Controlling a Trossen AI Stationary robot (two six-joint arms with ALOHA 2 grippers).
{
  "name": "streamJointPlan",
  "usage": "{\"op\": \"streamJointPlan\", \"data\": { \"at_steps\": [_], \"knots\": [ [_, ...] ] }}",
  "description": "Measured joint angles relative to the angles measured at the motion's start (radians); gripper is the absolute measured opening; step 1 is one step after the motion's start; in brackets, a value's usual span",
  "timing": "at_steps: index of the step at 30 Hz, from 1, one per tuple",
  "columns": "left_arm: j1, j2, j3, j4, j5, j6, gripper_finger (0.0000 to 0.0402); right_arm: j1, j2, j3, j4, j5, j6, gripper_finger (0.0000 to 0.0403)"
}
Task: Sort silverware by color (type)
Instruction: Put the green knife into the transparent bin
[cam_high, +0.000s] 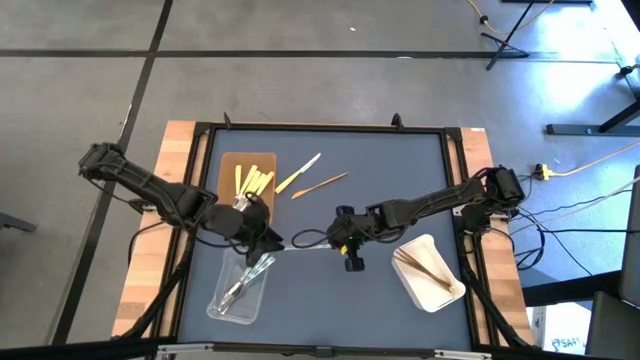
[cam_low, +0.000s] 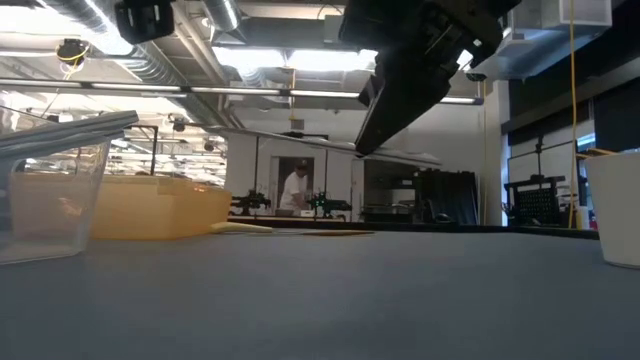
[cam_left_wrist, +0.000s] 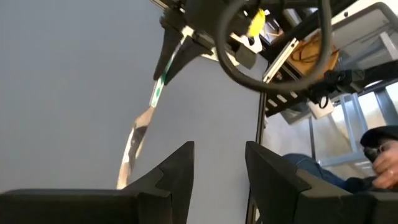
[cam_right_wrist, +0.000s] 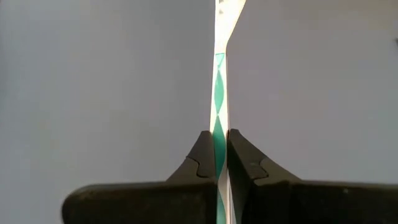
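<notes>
Starting at the near edge, the clear tray (cam_high: 222, 310) on the left is holding the clear utensils (cam_high: 245, 282) and the white tray (cam_high: 440, 295) on the right is holding the wooden ones (cam_high: 420, 262). So this step looks like one more clear piece going to the near-left tray.

Just beyond the trays, at mid-table, the right gripper (cam_high: 338, 246) is clamping its fingers tight on a clear, green-patterned utensil (cam_high: 305, 247). The utensil is being held above the table, with its free end pointing left. The left gripper (cam_high: 268, 240) is waiting beside that free end with its fingers (cam_left_wrist: 177, 171) spread and nothing between them. In the left wrist view the utensil's tip is passing outside the gap rather than through it.

If this is a handover, doing it well means lining the free blade end up inside the left gripper's gap first. The left fingers should then close firmly, and only after that should the right gripper let go. The piece is thin and slick-looking, so a skewed or early release would probably drop it on the mat. The drop into the clear tray should be low and lengthwise.

Farther back on the left, the brown tray (cam_high: 228, 162) is keeping the yellow utensils (cam_high: 252, 182). To its right, one loose yellow utensil (cam_high: 298, 175) and one loose wooden utensil (cam_high: 320, 185) are lying unsorted on the table.
</notes>
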Motion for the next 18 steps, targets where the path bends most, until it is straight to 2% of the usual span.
{"op": "streamJointPlan", "data": {
  "at_steps": [18],
  "knots": [
    [0.215, 0.025, 0.000, 0.001, 0.135, 0.002, 0.0137, 0.000, 0.000, 0.000, 0.043, 0.000, -0.323, 0.0001]
  ]
}}
